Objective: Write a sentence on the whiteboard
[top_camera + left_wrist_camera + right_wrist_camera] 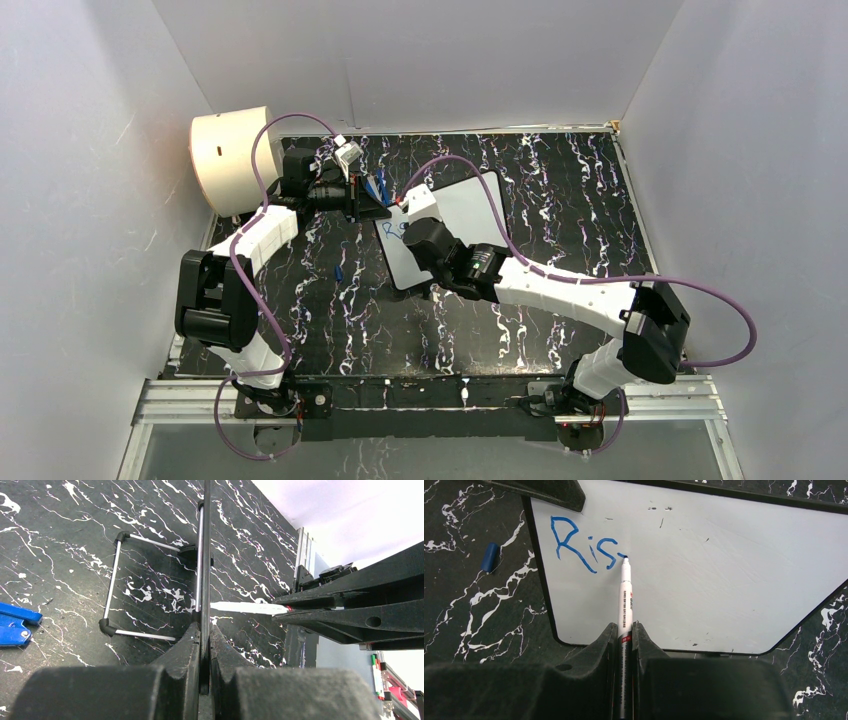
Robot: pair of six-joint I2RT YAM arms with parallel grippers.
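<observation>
The whiteboard (724,570) lies tilted on the black marbled table (560,200), and it also shows in the top view (470,205). Blue lettering (584,547) on it reads "Ris", with a short stroke begun after it. My right gripper (624,630) is shut on a white marker pen (624,597). The pen's blue tip touches the board just right of the "s". My left gripper (205,635) is shut on the board's edge (205,555), seen edge-on, and one of its fingers (549,490) shows at the board's top left corner.
A cream drum (232,160) stands at the far left. A blue pen cap (489,557) lies on the table left of the board. The board's metal wire stand (112,590) and a blue object (15,622) lie behind it. Grey walls enclose the table.
</observation>
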